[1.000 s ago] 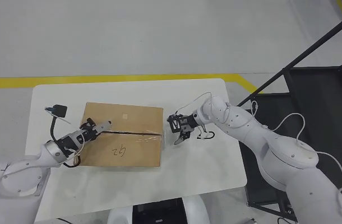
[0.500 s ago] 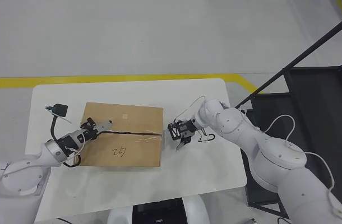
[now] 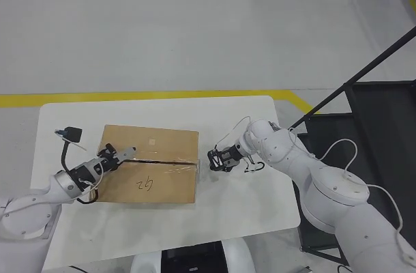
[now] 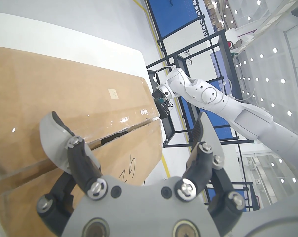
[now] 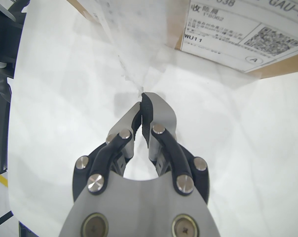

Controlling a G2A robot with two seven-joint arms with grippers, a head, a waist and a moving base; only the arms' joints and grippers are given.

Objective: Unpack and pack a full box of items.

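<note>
Lying flat in the centre-left of the top view, the cardboard box [image 3: 150, 164] sits closed on the white table [image 3: 249, 123], between the two grippers. The left gripper [image 3: 126, 151] is over the box's left end with its fingers spread wide apart and nothing between them; one finger [image 4: 55, 134] lies over the top seam, though contact with the cardboard cannot be told. The right gripper [image 5: 141, 102] is just off the box's right side, low over the table, its fingers pressed together on the free end of a strip of clear tape [image 5: 136, 50]. The strip runs taut from the fingertips back to the box wall, beside a white printed label [image 5: 240, 23] on that wall. The table is a plain white slab with rounded corners. Around it is a pale grey floor, with a yellow line [image 3: 160, 97] crossing the frame above the table and a black metal rack [image 3: 385, 109] at the right edge. The box's long axis runs left to right across the top view, tilted very slightly. The seam [image 3: 160, 162] between the two top flaps follows that axis, showing a dark gap toward the left gripper and glossy tape toward the right end. A handwritten mark [image 3: 146, 183] sits on the lower flap.
</note>
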